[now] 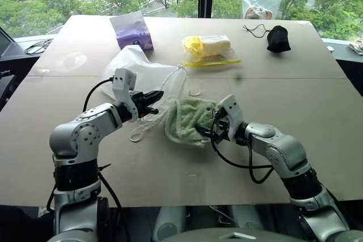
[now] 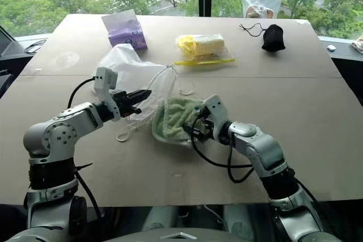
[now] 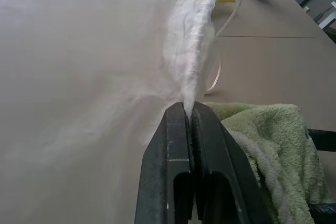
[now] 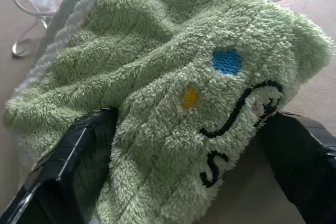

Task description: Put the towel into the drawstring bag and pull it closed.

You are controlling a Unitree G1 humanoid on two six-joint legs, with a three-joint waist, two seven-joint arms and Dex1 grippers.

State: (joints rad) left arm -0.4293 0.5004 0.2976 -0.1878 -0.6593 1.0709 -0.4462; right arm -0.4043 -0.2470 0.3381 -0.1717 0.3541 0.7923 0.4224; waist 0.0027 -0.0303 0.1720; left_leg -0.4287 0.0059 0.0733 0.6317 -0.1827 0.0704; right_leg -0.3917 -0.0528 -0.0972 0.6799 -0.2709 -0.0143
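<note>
Jaws of the left gripper pinch the drawstring bag's gathered edge; the right gripper straddles the towel with jaws spread, beside the bag's mouth on the surface.

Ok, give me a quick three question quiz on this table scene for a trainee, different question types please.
1. True or false: the left gripper is shut on the drawstring bag.
2. The right gripper's open fingers sit on either side of which item? A) purple packet B) towel C) black pouch
3. Fill in: the yellow item in clear plastic lies between the purple packet and the ____.

Key:
1. True
2. B, the towel
3. black pouch
</note>
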